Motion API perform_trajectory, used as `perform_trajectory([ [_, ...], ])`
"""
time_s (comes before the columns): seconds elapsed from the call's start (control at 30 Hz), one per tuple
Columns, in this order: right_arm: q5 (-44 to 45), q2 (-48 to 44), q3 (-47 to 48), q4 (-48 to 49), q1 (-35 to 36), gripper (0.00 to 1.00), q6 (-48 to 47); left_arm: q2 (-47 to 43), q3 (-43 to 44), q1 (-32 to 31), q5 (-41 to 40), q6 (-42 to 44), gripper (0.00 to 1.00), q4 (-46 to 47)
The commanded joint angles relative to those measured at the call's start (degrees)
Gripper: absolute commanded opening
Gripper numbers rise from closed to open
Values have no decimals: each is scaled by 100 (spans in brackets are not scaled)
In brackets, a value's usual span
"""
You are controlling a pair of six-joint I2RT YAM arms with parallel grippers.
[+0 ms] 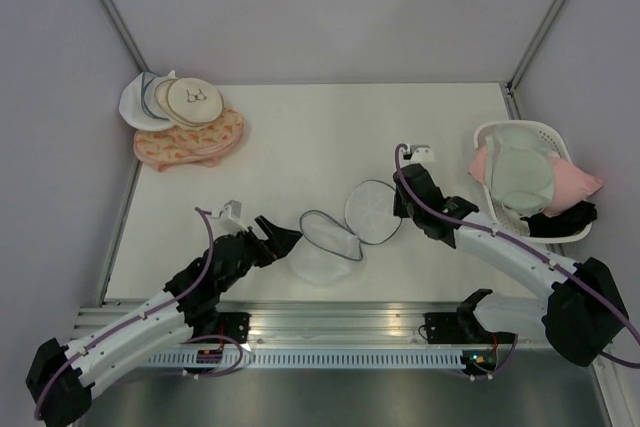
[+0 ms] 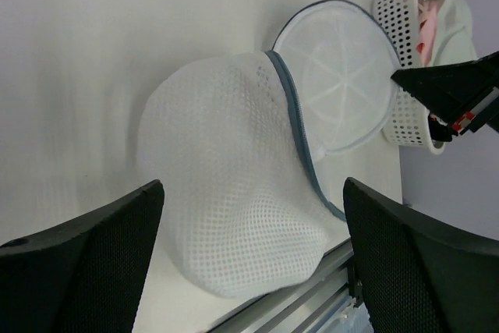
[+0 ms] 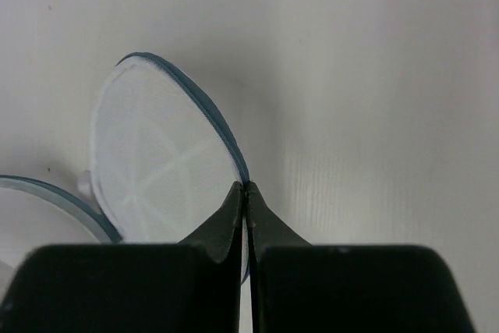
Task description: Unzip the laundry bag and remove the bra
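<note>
The laundry bag (image 1: pixel 325 247) lies unzipped near the table's front middle. Its white mesh dome (image 2: pixel 226 193) rests on the table and its flat round lid (image 1: pixel 372 210) stands open to the right, grey-blue zipper around the rim. My left gripper (image 1: pixel 283 237) is open at the dome's left side, and its fingers straddle the dome in the left wrist view (image 2: pixel 249 193). My right gripper (image 3: pixel 246 189) is shut on the lid's zipper rim (image 3: pixel 226 134). The pale mint-green bra (image 1: pixel 520 175) lies in the basket at the right.
A white plastic basket (image 1: pixel 500 132) at the right edge holds the bra, a pink garment (image 1: pixel 572 183) and a black garment (image 1: pixel 565 219). Stacked cream and white discs (image 1: pixel 185 99) and a pink patterned round bag (image 1: pixel 190 142) sit at the back left. A metal rail (image 1: pixel 340 322) runs along the front.
</note>
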Motion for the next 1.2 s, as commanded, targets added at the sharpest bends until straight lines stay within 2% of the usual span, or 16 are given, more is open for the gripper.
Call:
perform_trajectory([
  [0.0, 1037, -241, 591, -730, 3, 0, -446, -8, 321, 18, 197, 474, 100, 441],
  [0.2, 1161, -215, 1013, -723, 90, 0, -921, -375, 393, 18, -58, 317, 100, -200],
  [0.3, 1258, -337, 1048, -337, 485, 0, -1272, -587, 287, 18, -146, 132, 100, -570],
  [0.47, 1302, -224, 1180, 330, 1768, 0, -1835, -816, 59, 18, -138, -176, 100, -860],
  [0.6, 1250, 390, 1557, 525, 2489, 0, -2038, -966, -65, 18, -146, -281, 100, -1001],
  [0.67, 830, 741, 1654, 796, 2814, 0, -2065, -983, -74, 18, -181, -325, 100, -1071],
  [0.73, 775, 1032, 1883, 790, 3130, 1, -2073, -983, -47, 18, -225, -343, 100, -1238],
  [0.83, 328, 1498, 2033, 824, 3351, 0, -1986, -992, -39, 18, -287, -395, 100, -1405],
  [0.93, -375, 1683, 1945, 999, 3395, 3, -1871, -1010, -74, 18, -296, -457, 100, -1449],
  [0.97, -525, 1684, 1910, 1035, 3387, 9, -1810, -1027, -91, 18, -304, -466, 100, -1449],
  [1.1, -1105, 1526, 1665, 1202, 3387, 20, -1722, -1054, -118, 18, -331, -492, 100, -1449],
  [1.17, -1614, 1403, 1559, 1378, 3360, 30, -1696, -1045, -118, 18, -348, -501, 100, -1467],
])
